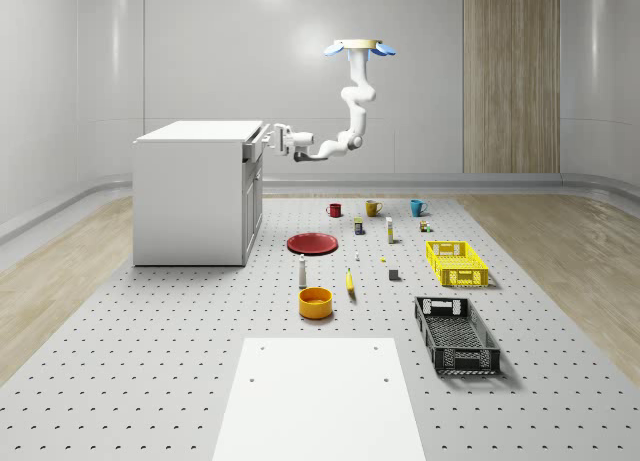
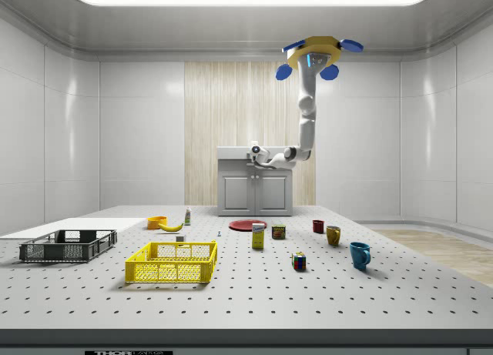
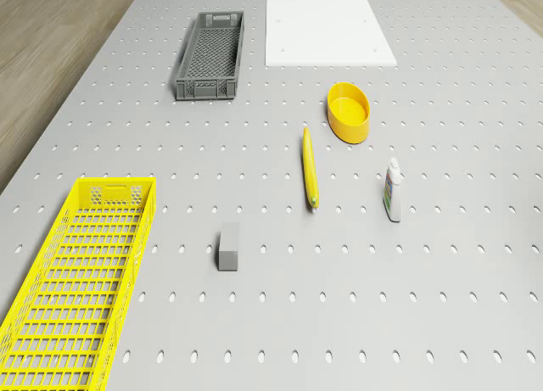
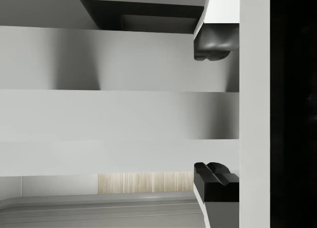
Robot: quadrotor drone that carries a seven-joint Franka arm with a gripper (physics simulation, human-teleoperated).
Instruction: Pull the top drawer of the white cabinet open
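Observation:
The white cabinet (image 1: 190, 191) (image 2: 254, 193) stands at the whole-scene view's left, its front facing right. My gripper (image 1: 267, 138) (image 2: 253, 149) (image 4: 214, 112) is at the top drawer (image 1: 254, 149), open around its handle. In the wrist view one dark fingertip (image 4: 213, 46) is above and one below a pale horizontal bar, and a dark gap shows over the drawer front. The drone (image 1: 360, 49) (image 2: 312, 55) hovers high in front of the cabinet, with the arm bent down and across to the drawer.
On the pegboard floor before the cabinet lie a red plate (image 1: 313, 243), an orange bowl (image 1: 315, 302) (image 3: 349, 111), a banana (image 3: 310, 169), a bottle (image 3: 392, 190), a grey block (image 3: 228, 246) and three mugs (image 1: 373, 208). A yellow crate (image 1: 457, 263) (image 3: 76, 281) and a black crate (image 1: 456, 334) stand further right.

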